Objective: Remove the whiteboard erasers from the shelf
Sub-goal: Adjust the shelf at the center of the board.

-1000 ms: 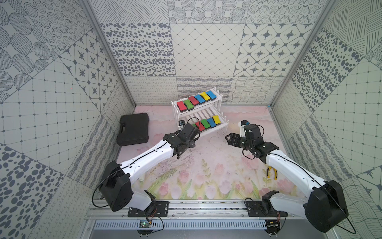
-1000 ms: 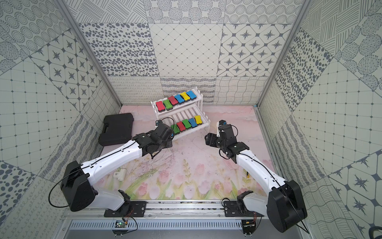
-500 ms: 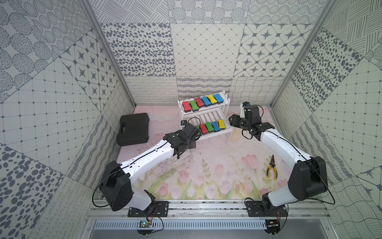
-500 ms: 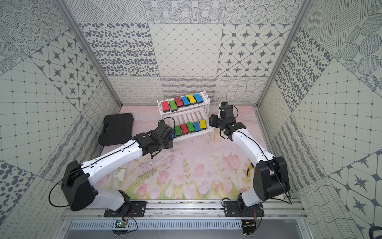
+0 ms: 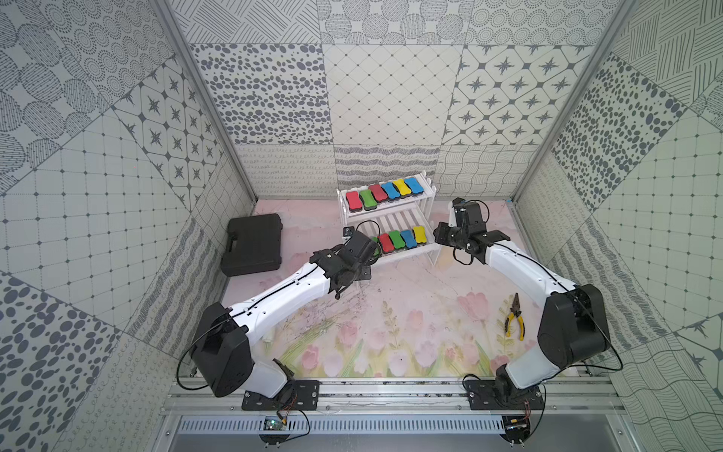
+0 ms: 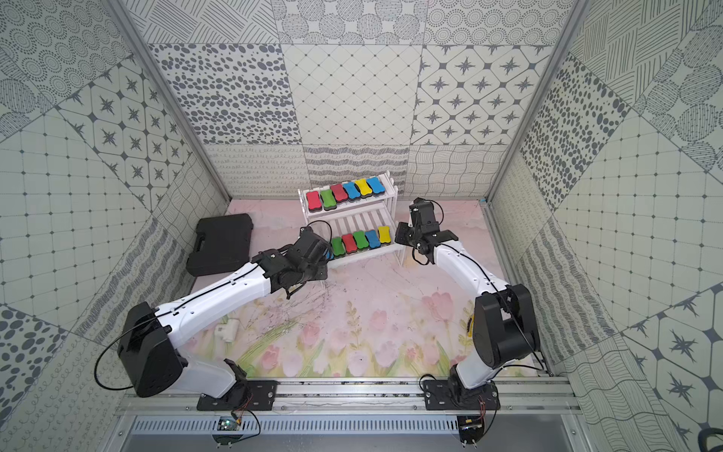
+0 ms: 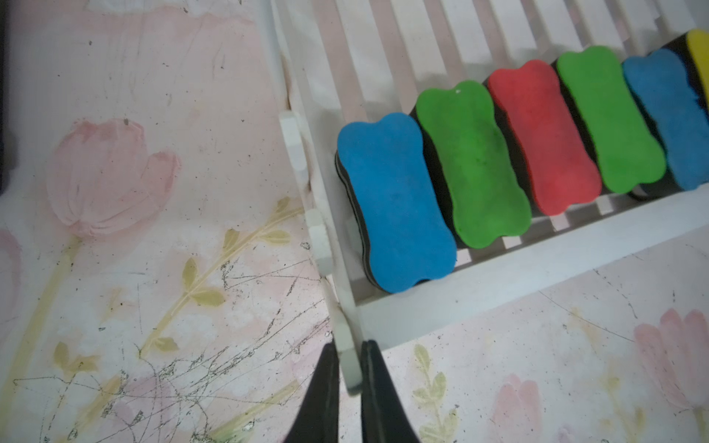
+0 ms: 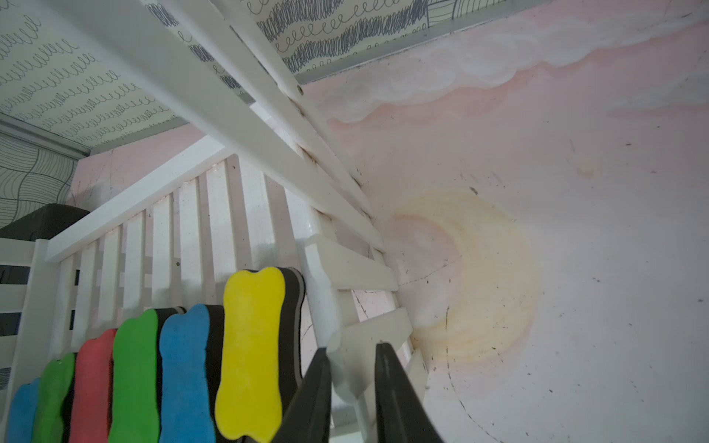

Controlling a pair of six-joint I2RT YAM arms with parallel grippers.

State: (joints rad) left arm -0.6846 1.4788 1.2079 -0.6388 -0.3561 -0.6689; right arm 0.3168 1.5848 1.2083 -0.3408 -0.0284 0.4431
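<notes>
Clamping onto the shelf (image 5: 396,219) itself, both of them. The left gripper (image 7: 350,345) is squeezed tight on the thin white post at the lower tier's front left corner. The right gripper (image 8: 352,348) is closing on a white side piece at that tier's right end, just beside the yellow eraser (image 8: 251,353). All twelve whiteboard erasers (image 5: 390,190) sit on the slats, six in a row per tier. The shelf stands about midway along the far edge of the table (image 5: 410,297), with the black case (image 5: 254,244) by the left edge and the pliers (image 5: 513,317) near the right edge.
</notes>
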